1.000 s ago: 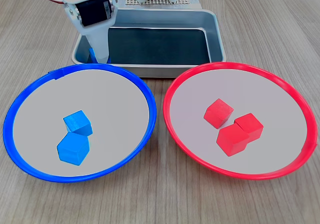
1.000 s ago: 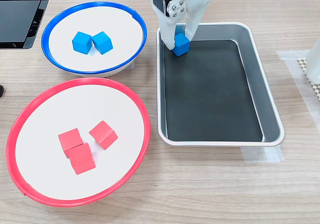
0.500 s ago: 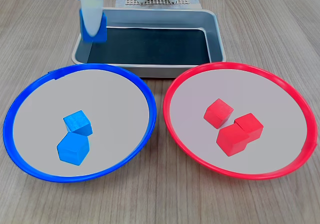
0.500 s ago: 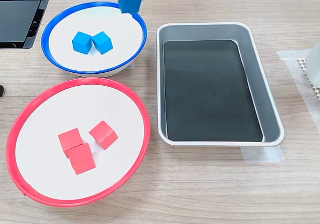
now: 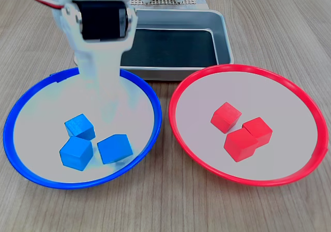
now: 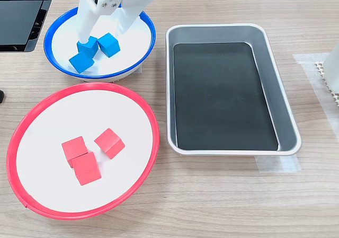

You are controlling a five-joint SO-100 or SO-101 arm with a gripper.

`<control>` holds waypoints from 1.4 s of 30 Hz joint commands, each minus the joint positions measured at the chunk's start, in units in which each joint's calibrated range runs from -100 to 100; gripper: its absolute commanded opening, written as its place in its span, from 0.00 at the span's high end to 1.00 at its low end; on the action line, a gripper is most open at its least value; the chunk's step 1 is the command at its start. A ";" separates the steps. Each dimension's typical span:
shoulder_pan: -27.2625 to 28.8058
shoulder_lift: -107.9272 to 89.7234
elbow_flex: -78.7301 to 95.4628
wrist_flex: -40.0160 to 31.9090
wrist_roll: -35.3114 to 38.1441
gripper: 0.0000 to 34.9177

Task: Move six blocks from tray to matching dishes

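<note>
Three blue blocks lie inside the blue-rimmed dish (image 6: 142,20) on a pale wood-grain counter (image 6: 222,195): in the first exterior view one block (image 5: 115,148) sits at the right of the cluster, touching or just beside a second (image 5: 75,153), with the third (image 5: 79,126) behind them. The white claw (image 6: 103,30) hangs over this dish with its fingers spread apart and nothing between them; in the second exterior view one finger (image 6: 87,23) comes down just beside the blocks, though contact cannot be told. In the first exterior view the arm is motion-blurred and covers part of the dish's far side. The red-rimmed dish (image 5: 305,103) beside it holds three red blocks (image 5: 241,132) bunched close together. The silver tray (image 6: 275,89) stands next to both dishes, its black bottom bare. A dark object (image 6: 21,5) lies at the second exterior view's top left.
</note>
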 commanded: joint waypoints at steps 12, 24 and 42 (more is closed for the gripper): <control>-0.58 -74.15 81.54 -40.04 -22.91 1.00; -11.31 -115.77 116.32 -27.00 -23.39 1.00; -8.87 -126.60 121.14 -17.51 -25.20 1.00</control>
